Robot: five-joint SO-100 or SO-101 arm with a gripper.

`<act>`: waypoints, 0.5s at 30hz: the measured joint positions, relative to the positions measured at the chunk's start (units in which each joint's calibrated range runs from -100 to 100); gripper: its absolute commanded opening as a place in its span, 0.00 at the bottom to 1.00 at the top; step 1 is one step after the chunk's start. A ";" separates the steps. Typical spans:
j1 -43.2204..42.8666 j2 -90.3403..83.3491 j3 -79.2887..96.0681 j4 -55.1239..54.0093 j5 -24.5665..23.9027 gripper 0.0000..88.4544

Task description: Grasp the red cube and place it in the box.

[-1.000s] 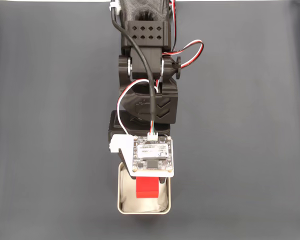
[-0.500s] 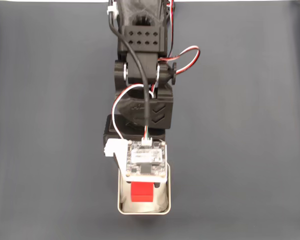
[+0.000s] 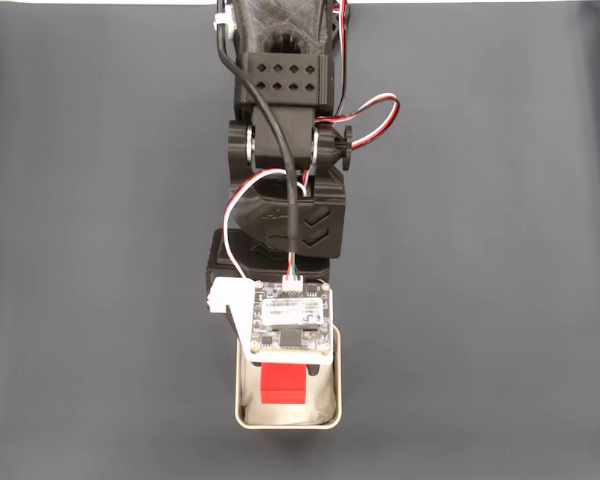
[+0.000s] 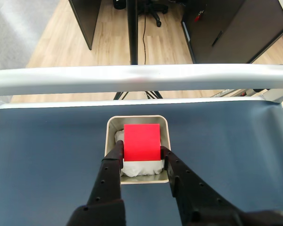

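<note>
The red cube (image 4: 141, 141) sits between the two black fingers of my gripper (image 4: 140, 153), which is shut on it. The cube is directly over the box (image 4: 137, 118), a small silvery tray with white lining, and lies within its rim. In the fixed view the arm reaches down the middle of the table. Its wrist camera board covers the upper part of the box (image 3: 242, 415), and the red cube (image 3: 283, 385) shows just below the board, inside the box outline. My gripper (image 3: 285, 372) is mostly hidden under that board. Whether the cube rests on the lining I cannot tell.
A dark grey mat (image 3: 100, 260) covers the table on both sides of the arm. In the wrist view a metal rail (image 4: 141, 79) runs along the table's far edge just beyond the box, with a wooden floor and dark furniture behind it.
The arm and cube shifted slightly to the left over the box, and the wrist dropped lower. In the last half second almost nothing moved.
</note>
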 measured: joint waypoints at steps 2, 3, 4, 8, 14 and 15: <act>-0.07 0.00 0.00 -0.16 0.00 0.14; -0.07 0.00 0.00 -0.32 0.00 0.14; -0.07 0.00 0.00 -0.32 0.00 0.14; -0.07 0.00 0.00 -0.56 0.00 0.19; -0.07 0.00 0.00 -0.64 -0.68 0.49; -0.07 0.00 0.00 -0.64 -0.98 0.52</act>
